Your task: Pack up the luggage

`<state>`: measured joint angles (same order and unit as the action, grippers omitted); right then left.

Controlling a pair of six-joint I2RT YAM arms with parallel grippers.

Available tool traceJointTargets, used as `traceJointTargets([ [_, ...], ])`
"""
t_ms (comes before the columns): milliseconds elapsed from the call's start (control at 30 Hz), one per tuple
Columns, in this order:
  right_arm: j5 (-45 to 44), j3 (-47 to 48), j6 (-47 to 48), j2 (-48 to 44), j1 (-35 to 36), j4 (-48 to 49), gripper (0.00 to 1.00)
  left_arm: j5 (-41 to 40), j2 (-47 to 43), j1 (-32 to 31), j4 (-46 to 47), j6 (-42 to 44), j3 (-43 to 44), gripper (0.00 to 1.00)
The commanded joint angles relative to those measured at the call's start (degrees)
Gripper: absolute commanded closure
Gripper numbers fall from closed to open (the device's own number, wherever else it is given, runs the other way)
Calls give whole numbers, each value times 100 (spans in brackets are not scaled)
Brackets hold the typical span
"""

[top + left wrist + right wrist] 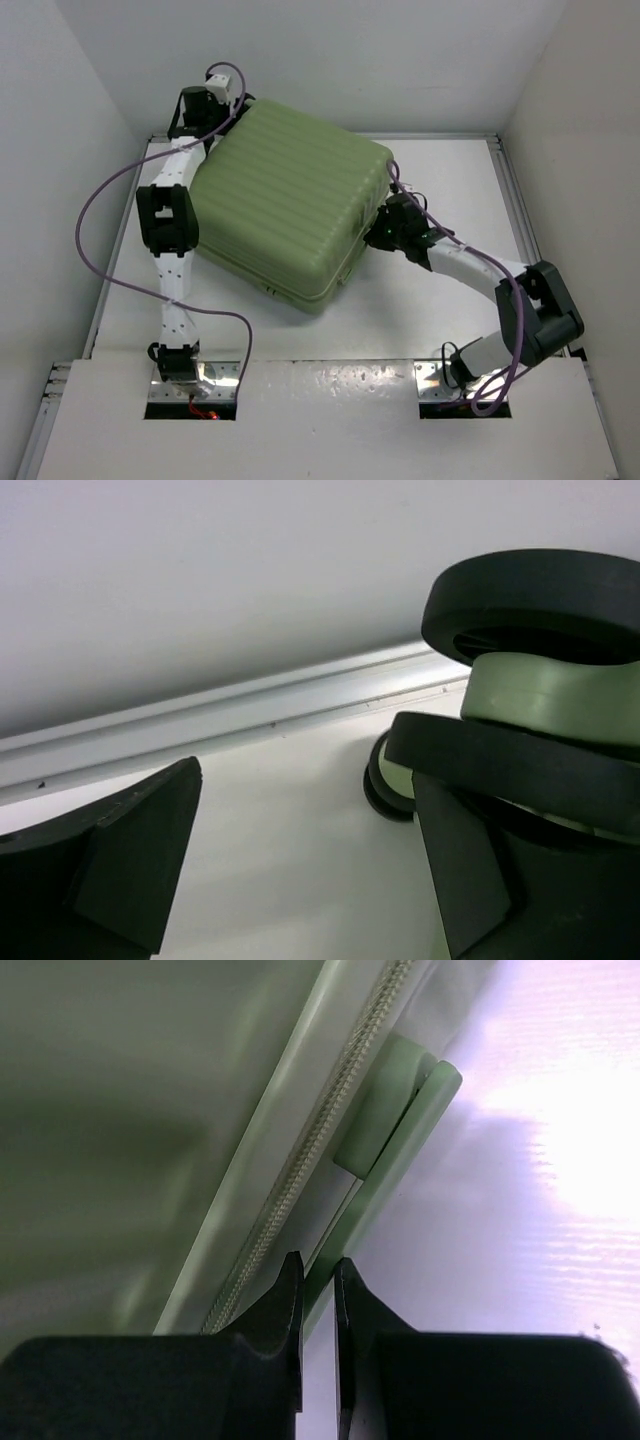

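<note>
Nearest, the right gripper (pixel 318 1285), fingers almost together, sits at the zipper (pixel 300 1175) edge of the luggage (pixel 285 200), which lies closed in the middle of the table (pixel 420 320). At its far-left corner the left gripper (pixel 310 880) is spread wide beside a black wheel (pixel 530 595), with the wall rail (pixel 250 715) beyond.

Luggage (pixel 285 215) shell is ribbed hard plastic, matt light green; its zipper (pixel 295 1175) is finely toothed; wheels (pixel 535 590) look matt black plastic or rubber; table (pixel 400 330) is smooth, white, faintly glossy; rail (pixel 230 715) is dull metal.
</note>
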<state>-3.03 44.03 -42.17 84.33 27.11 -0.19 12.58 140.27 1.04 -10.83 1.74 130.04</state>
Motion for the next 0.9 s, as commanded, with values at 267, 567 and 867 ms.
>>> traceJointTargets([
  [267, 732, 967, -485, 365, 260, -113, 83, -159, -2879, 388, 1619, -640, -1945, 4],
  [567, 2261, -210, 488, -909, -302, 1010, 48, 732, -5605, 608, 119, 1143, -3572, 9],
  [867, 5592, -1088, 3062, -1710, -760, 1126, 55, 2573, -7311, 108, -2151, 1752, -5205, 16],
])
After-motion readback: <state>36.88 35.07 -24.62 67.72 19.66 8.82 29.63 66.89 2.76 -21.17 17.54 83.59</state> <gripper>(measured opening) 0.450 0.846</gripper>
